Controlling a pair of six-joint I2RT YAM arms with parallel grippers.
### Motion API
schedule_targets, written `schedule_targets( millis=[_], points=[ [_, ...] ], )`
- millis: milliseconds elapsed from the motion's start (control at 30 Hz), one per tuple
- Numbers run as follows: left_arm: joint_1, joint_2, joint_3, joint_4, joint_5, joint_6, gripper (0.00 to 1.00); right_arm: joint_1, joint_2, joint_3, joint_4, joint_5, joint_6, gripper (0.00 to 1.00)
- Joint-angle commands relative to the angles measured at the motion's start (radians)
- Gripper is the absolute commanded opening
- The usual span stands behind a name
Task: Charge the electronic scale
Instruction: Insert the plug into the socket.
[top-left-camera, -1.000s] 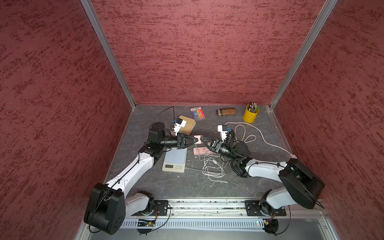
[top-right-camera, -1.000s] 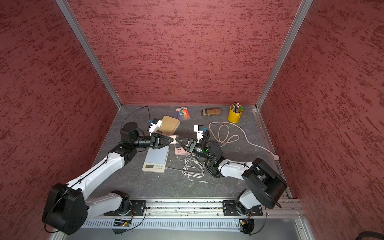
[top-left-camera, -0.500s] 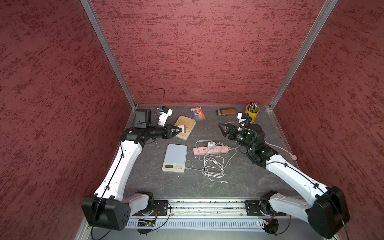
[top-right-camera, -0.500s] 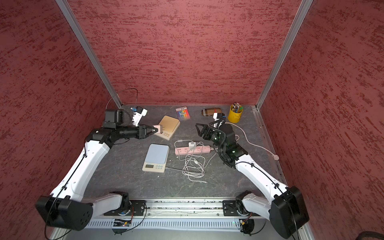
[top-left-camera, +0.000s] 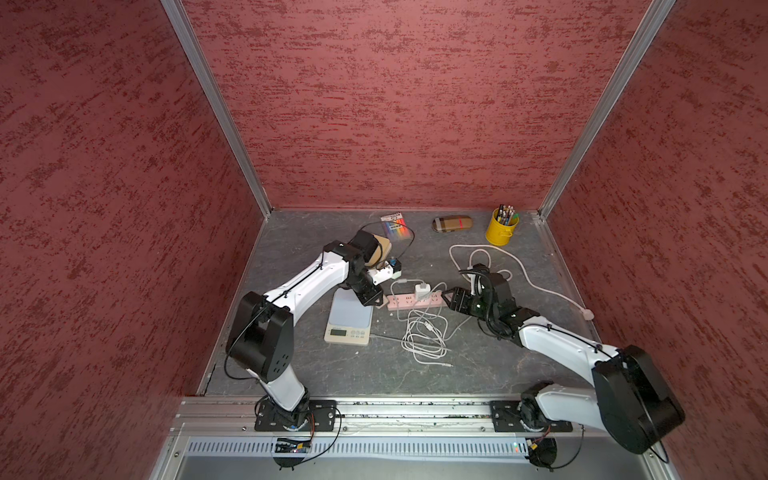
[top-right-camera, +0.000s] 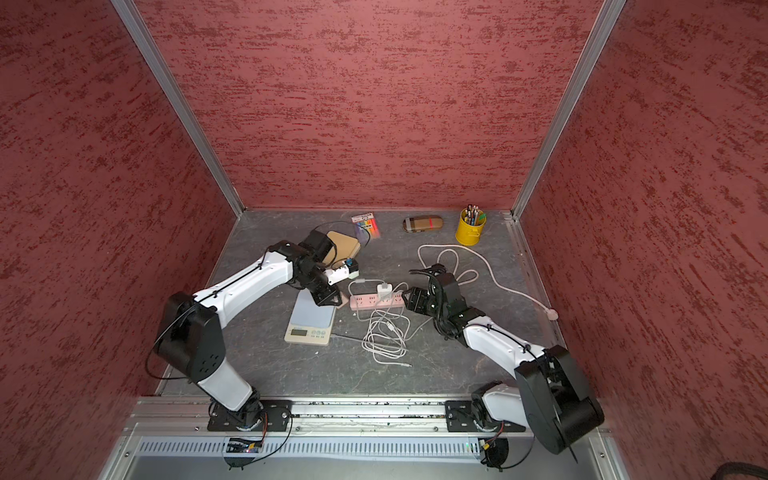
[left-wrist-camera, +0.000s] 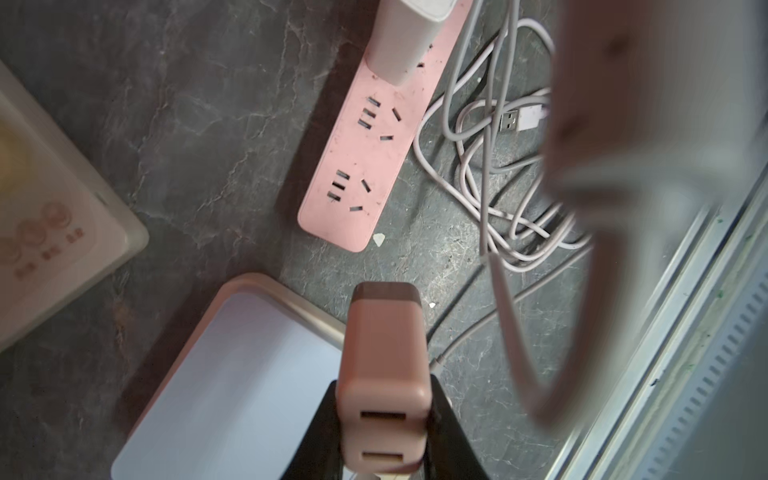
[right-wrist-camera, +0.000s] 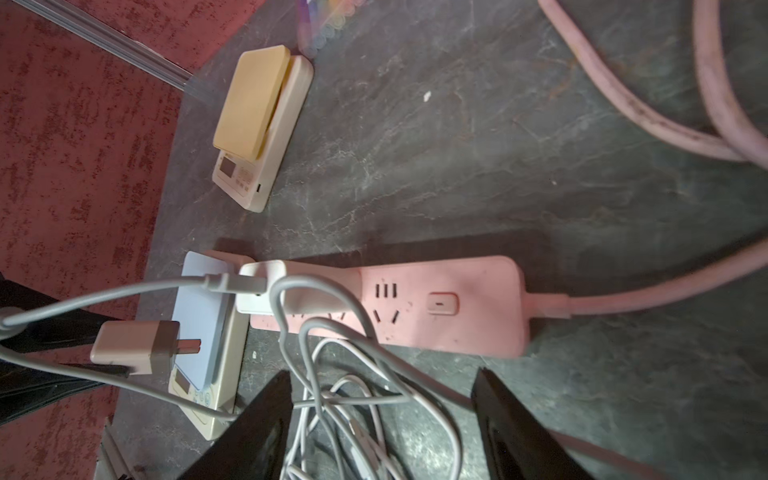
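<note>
Our left claw (top-left-camera: 371, 299) grips the pink adapter (left-wrist-camera: 384, 365), blue-top scale (top-left-camera: 348, 318) at its 7 o'clock; right claw (top-left-camera: 449, 299) released at strip's (top-left-camera: 405, 302) 3 o'clock.

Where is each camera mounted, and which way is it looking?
Top views: high at the front, looking down toward the back wall; both show the table, left arm and right arm.
Left wrist: on the left arm, looking down at the power strip and blue-topped scale; its own jaws show, shut on a pink adapter.
Right wrist: on the right arm, looking low across the power strip toward the left wall; its own jaws show, open above the white cable.
Shared: both wrist views show power strip, scale and adapter.
</note>
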Motion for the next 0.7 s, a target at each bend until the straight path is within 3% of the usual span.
schedule_targets(
  millis=[0, 300, 667],
  points=[
    [-0.055, 0.060, 0.058, -0.021, -0.108, 0.126, 0.08, -0.025, -0.020, -0.022, 0.057, -0.026, -0.003, 0.71],
    [-0.146, 0.162, 0.128, 0.016, -0.274, 0.241, 0.04, -0.060, 0.006, -0.053, 0.094, -0.065, -0.026, 0.70],
    [-0.157, 0.207, 0.170, 0.049, -0.307, 0.336, 0.03, -0.071, 0.028, -0.068, 0.131, -0.093, -0.025, 0.69]
  ],
)
